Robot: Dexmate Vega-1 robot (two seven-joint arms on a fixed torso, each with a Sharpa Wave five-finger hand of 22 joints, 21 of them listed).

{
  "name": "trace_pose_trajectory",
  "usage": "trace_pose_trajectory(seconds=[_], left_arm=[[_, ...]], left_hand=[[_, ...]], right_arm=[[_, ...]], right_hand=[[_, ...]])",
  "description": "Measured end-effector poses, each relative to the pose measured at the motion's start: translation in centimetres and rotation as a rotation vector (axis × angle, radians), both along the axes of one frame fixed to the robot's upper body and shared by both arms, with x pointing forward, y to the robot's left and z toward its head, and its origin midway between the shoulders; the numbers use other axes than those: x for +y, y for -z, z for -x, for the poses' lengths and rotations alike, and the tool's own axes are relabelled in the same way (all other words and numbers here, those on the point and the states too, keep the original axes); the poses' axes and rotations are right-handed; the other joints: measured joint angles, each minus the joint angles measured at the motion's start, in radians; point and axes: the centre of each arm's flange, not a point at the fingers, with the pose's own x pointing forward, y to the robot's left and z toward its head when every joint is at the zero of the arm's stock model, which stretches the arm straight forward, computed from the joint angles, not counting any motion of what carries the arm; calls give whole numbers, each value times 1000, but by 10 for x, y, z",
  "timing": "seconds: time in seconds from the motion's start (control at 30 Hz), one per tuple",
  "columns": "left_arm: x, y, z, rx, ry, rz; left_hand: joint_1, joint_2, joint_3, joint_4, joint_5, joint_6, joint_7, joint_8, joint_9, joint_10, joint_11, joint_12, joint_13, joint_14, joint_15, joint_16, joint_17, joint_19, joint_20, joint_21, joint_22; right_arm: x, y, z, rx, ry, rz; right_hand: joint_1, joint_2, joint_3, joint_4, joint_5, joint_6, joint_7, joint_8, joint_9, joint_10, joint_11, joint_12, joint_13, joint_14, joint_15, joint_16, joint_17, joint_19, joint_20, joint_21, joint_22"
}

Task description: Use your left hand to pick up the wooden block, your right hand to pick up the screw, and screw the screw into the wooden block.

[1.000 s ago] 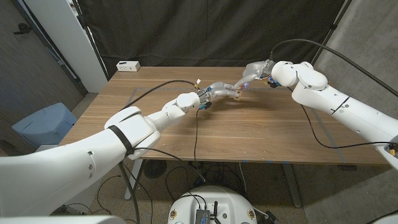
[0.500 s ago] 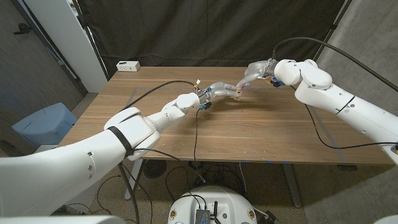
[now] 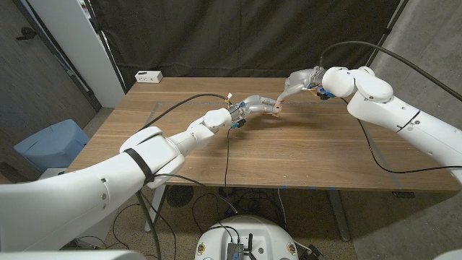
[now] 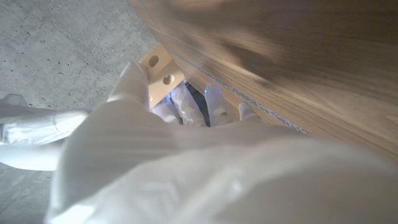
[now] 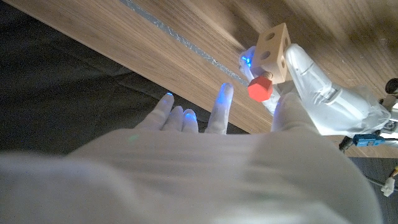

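Observation:
The small wooden block (image 3: 276,108) with round holes is held above the back middle of the table, pinched in my left hand (image 3: 254,105); it also shows in the left wrist view (image 4: 159,67). In the right wrist view the screw (image 5: 260,88), with a red head, sticks in the side of the block (image 5: 274,42) facing my right hand. My right hand (image 3: 297,82) reaches in from the right, its fingers (image 5: 221,107) spread apart and its thumb right beside the red head. No finger closes on the screw's other side.
A white box (image 3: 149,76) sits at the table's back left corner. A black cable (image 3: 227,148) runs from my left wrist over the table's front edge (image 3: 289,186). A blue bin (image 3: 50,144) stands on the floor to the left.
My right arm and wrist have shifted to the right and slightly up, while its fingertips stay at the block. The left hand and the block have kept still.

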Motion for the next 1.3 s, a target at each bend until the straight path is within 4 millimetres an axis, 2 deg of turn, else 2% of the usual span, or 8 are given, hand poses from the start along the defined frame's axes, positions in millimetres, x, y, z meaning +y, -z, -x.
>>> trace_pose_trajectory(seconds=[0.13,0.33,0.5,0.63,0.83,0.93,1.23,1.3], left_arm=[[1,0,1,-7,7,3],[1,1,3,-15,15,3],[2,2,4,-18,19,4],[2,1,4,-19,21,4],[2,1,4,-19,22,3],[3,2,3,-17,20,3],[3,1,3,-14,16,1],[3,1,2,-13,15,1]], left_hand=[[0,0,0,0,0,0,0,0,0,0,0,0,0,0,0,0,0,0,0,0,0],[0,0,-1,-1,0,0,0,0,0,0,0,0,0,0,0,0,0,0,0,0,0],[0,0,-1,-1,0,0,0,0,-1,0,0,0,0,0,0,0,0,0,0,0,0],[0,0,-1,-1,0,0,0,-1,0,0,0,0,0,0,0,0,0,0,0,0,0],[0,0,-1,-1,0,0,0,-1,0,0,0,0,0,0,0,0,0,0,0,0,0],[0,0,-1,-1,0,0,0,-1,0,0,0,0,0,0,0,0,0,0,0,0,0],[0,0,-1,-1,0,0,0,-4,0,0,0,0,0,0,0,0,0,0,0,0,0],[0,0,-1,-1,0,0,0,-3,0,0,0,0,0,0,0,0,0,0,0,0,0]], right_arm=[[0,-1,4,4,-18,-2],[1,-1,7,20,-47,-10],[1,0,9,31,-66,-23],[0,1,9,29,-82,-43],[-1,3,9,23,-91,-64],[-1,3,9,17,-96,-74],[-4,4,7,7,-96,-96],[-5,4,6,5,-96,-99]], right_hand=[[21,-1,13,-13,4,-26,8,-22,-16,-19,1,0,0,-11,7,-4,-3,-7,7,0,0],[53,11,29,-19,12,-50,8,-45,-32,-39,3,0,0,-24,9,-5,-8,-7,7,0,0],[87,19,46,-29,19,-56,3,-50,-46,-43,2,0,0,-27,8,-5,-10,-6,7,0,0],[125,22,70,-35,26,-41,-23,-58,-62,-53,3,1,0,-30,12,-5,-12,-6,7,0,0],[164,16,85,-38,26,-15,-49,-58,-81,-59,-9,7,0,-30,12,-5,-17,-6,7,4,0],[191,15,97,-38,19,0,-64,-65,-92,-52,-16,8,0,-34,8,-5,-20,-6,7,5,-2],[226,9,112,-39,10,22,-78,-65,-110,-52,-27,14,0,-28,-1,-5,-21,8,4,5,-2],[233,7,114,-38,10,24,-80,-72,-114,-51,-28,16,0,-23,-6,-5,-21,11,1,5,-2]])
